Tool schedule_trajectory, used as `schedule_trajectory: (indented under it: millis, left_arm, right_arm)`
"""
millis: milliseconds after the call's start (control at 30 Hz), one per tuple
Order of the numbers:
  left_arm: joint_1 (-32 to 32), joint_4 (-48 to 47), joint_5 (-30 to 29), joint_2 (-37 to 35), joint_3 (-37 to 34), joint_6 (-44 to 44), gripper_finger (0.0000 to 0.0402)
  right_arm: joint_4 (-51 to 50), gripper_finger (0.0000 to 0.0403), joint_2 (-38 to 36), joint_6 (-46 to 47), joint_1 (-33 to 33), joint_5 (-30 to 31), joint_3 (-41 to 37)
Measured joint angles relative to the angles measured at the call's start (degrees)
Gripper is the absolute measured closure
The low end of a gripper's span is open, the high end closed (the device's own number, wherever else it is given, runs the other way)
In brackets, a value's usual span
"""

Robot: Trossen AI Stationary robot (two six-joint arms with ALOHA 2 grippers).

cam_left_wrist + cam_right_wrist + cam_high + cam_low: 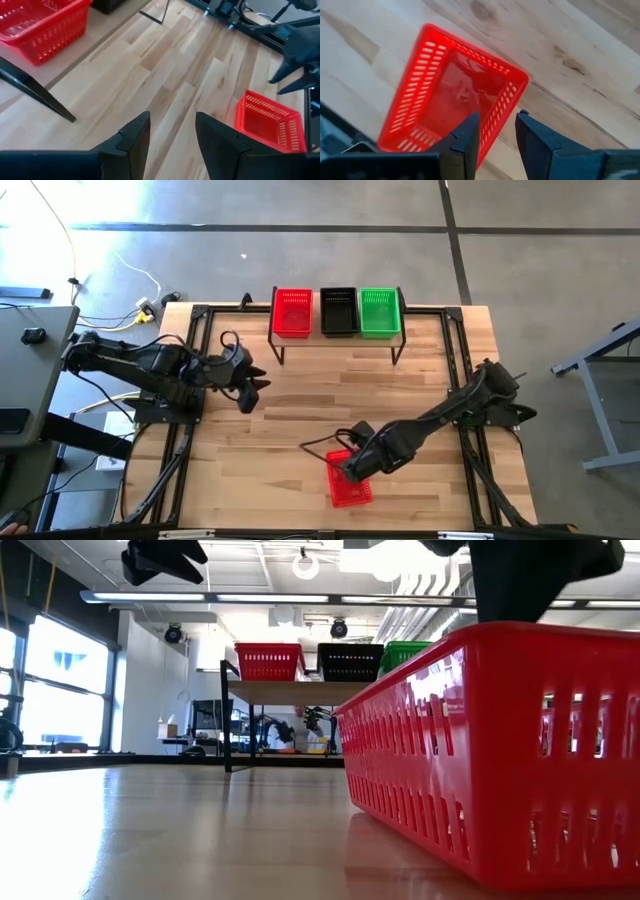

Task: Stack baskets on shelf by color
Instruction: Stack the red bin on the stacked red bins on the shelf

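Observation:
A red basket [351, 485] rests on its base on the table near the near edge, open side up; it fills the right of the low view [500, 740]. My right gripper [497, 117] is open over it, pointing down. Both fingers are still above the basket. On the shelf [340, 339] at the far edge stand red [292, 311], black [338, 311] and green [379, 311] baskets. How many are stacked in each I cannot tell. My left gripper [255, 388] waits open above the table's left half.
Black frame rails [190, 380] run along the table's left and right sides. A dark cable [315, 444] loops beside the right arm. Bare wood [330, 400] lies between the shelf and the red basket. The shelf's thin black legs [397, 352] stand on the table.

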Motion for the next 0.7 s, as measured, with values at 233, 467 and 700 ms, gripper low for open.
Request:
schedule_trajectory:
  millis: [233,467,700]
  left_arm:
    - [-4.06,0.01,-1.96,-0.01,0.00,-1.67,0.0255]
    - [-7.36,0.01,-2.82,0.03,0.02,-2.57,0.0255]
    - [-9.31,-0.01,-4.46,1.21,0.04,-2.55,0.0255]
  right_arm:
    - [-1.74,0.0290,4.43,3.04,-0.17,-1.68,-0.02]
    - [-2.12,0.0290,8.50,3.03,-0.85,-2.88,-0.02]
    - [-1.92,0.0301,11.02,3.02,-1.41,-4.31,-0.02]
